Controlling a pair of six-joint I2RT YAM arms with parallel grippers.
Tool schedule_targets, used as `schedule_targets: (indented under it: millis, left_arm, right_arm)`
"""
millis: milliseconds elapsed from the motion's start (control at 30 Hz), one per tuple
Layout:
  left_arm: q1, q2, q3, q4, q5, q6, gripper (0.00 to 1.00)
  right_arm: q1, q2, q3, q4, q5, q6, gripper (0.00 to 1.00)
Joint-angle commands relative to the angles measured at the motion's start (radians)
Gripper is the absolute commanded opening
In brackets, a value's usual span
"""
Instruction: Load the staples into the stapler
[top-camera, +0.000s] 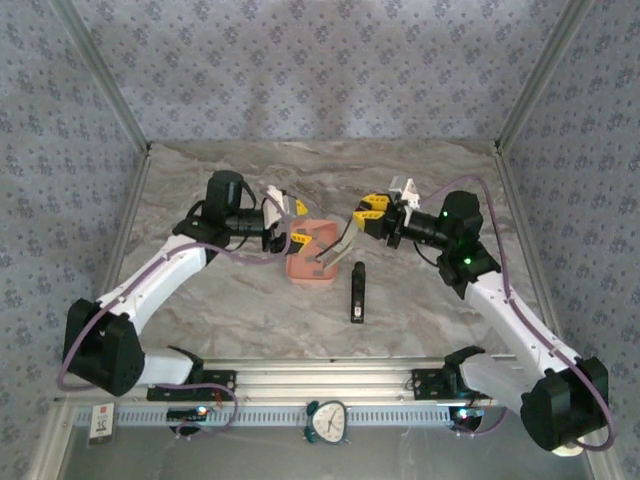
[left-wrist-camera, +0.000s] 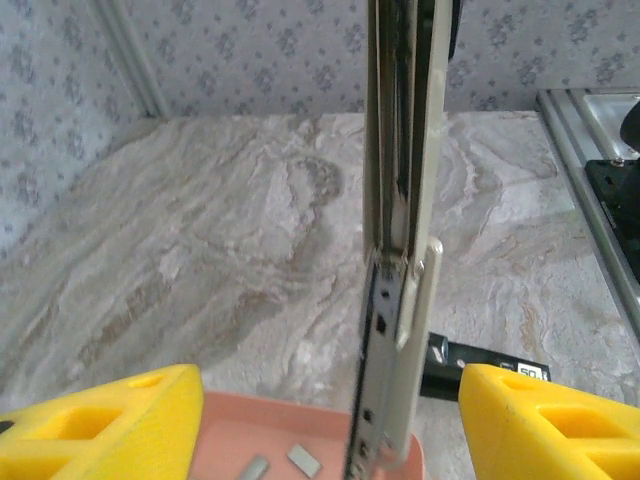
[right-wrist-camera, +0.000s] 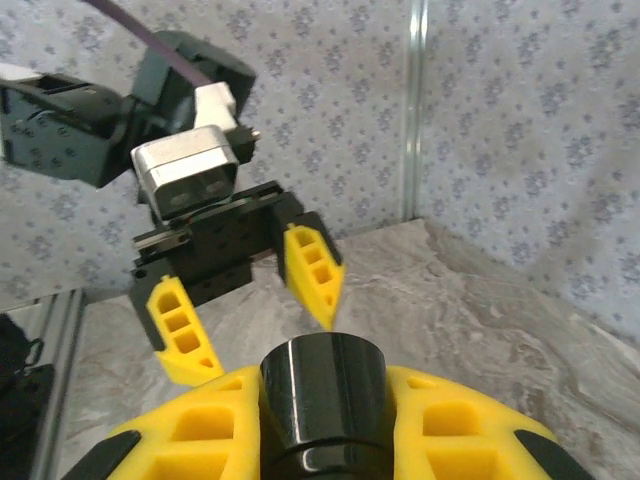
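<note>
The stapler (top-camera: 336, 249) is swung open. Its grey-beige magazine arm (left-wrist-camera: 400, 200) slants down, its tip hanging in the air above the salmon-pink tray (top-camera: 305, 270). My right gripper (top-camera: 364, 214) is shut on the stapler's black end (right-wrist-camera: 322, 390), held above the tray's right side. Several small grey staple strips (left-wrist-camera: 303, 460) lie on the tray's floor (left-wrist-camera: 250, 430). My left gripper (top-camera: 297, 223) hovers open over the tray's left side, its yellow fingers (left-wrist-camera: 100, 430) either side of the strips and the magazine tip, holding nothing. It faces the right wrist camera as an open left gripper (right-wrist-camera: 265, 340).
A black elongated item with a white label (top-camera: 357, 292) lies on the marble table (top-camera: 250, 310) just right of the tray; it shows behind the magazine (left-wrist-camera: 485, 362). Patterned walls enclose the table. A clock (top-camera: 326, 420) sits on the front rail.
</note>
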Motion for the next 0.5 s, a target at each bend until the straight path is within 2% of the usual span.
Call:
schedule_targets:
  millis: [0,167,467]
  left_arm:
    - [-0.029,0.042,0.049,-0.077,0.072,0.110,0.68]
    - [-0.071,0.086,0.097,-0.142,0.071,0.172,0.67]
    - [-0.106,0.109,0.098,-0.109,0.068,0.153,0.63]
  right_arm:
    - [-0.004,0.001,0.069,0.077,-0.101,0.023,0.00]
    - [-0.003,0.014,0.084,0.105,-0.123,0.036,0.00]
    - [0.004,0.026,0.102,0.136,-0.130,0.050,0.00]
